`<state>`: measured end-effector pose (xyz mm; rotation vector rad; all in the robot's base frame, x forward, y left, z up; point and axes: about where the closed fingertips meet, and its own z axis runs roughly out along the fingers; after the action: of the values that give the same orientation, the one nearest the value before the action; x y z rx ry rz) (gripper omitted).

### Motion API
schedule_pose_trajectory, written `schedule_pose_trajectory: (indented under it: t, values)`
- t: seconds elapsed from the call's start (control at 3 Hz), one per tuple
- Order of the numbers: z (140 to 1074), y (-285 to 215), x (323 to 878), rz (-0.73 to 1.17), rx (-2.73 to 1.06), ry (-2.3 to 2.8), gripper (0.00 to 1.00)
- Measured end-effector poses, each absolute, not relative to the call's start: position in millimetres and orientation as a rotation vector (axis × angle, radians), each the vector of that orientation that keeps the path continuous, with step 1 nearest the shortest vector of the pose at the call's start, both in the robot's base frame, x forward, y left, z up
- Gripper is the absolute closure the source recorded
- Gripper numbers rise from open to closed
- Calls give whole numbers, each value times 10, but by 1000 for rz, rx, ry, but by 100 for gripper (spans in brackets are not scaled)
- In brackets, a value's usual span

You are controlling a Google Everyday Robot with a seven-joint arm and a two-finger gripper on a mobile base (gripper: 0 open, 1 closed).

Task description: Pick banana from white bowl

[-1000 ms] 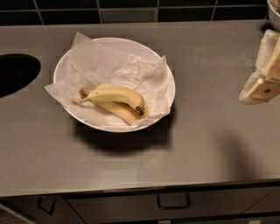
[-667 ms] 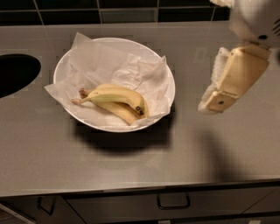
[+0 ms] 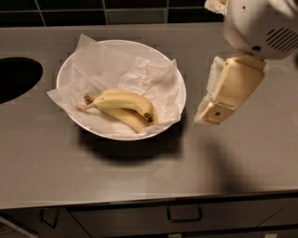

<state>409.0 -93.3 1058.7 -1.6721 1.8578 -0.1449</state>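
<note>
Two yellow bananas [image 3: 122,100] lie side by side on crumpled white paper [image 3: 135,74] in the front half of the wide white bowl [image 3: 116,44], stems pointing left. The bowl stands on the grey counter, left of centre. My gripper [image 3: 207,114] hangs from the white arm at the upper right. It points down and to the left, and its tip is just right of the bowl's right rim, above the counter and apart from the bananas. It holds nothing that I can see.
A dark round sink opening [image 3: 16,79] cuts into the grey counter [image 3: 139,176] at the far left. A dark tiled wall [image 3: 93,9] runs along the back. Drawers with a handle [image 3: 184,216] sit below the counter's front edge.
My gripper has moved left from the right edge of the view toward the bowl's right rim. The bananas and bowl have not moved.
</note>
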Motion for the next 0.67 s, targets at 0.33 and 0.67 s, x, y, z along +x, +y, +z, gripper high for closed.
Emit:
schedule_pose_trajectory:
  t: [0.33,0.67]
  values:
    - [10588,-933,4090,-145,-1672,1858,0]
    - [10588,-932,4090,-145,-1672,1858,0]
